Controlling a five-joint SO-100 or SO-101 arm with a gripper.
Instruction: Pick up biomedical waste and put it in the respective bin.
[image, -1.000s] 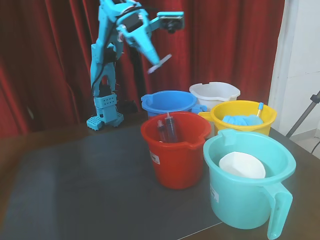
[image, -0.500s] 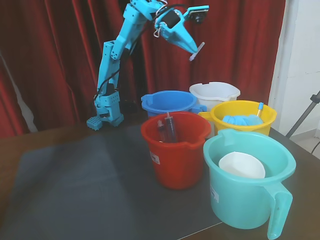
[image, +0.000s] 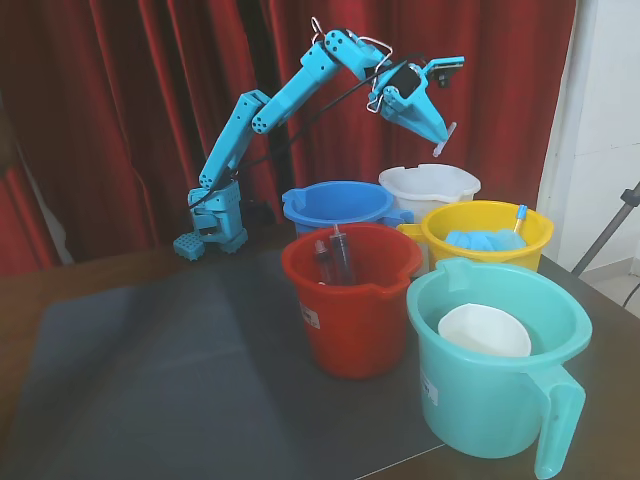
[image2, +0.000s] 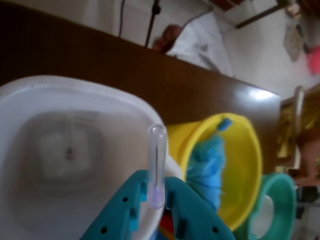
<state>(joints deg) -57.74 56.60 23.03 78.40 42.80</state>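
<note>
My gripper (image: 436, 135) is raised high above the white bucket (image: 430, 185) and is shut on the biomedical waste (image: 444, 141), a thin translucent capped needle with a pale purple base. In the wrist view the needle (image2: 156, 165) sticks out from between the teal fingers (image2: 125, 210), over the rim of the white bucket (image2: 30, 95). The bucket's inside shows below and looks empty.
A blue bucket (image: 340, 203) stands left of the white one. A yellow bucket (image: 487, 232) holds blue cloth and a blue-tipped stick. A red bucket (image: 350, 300) holds dark syringes. A teal bucket (image: 497, 365) holds a white bowl. A dark mat (image: 150, 380) covers the table.
</note>
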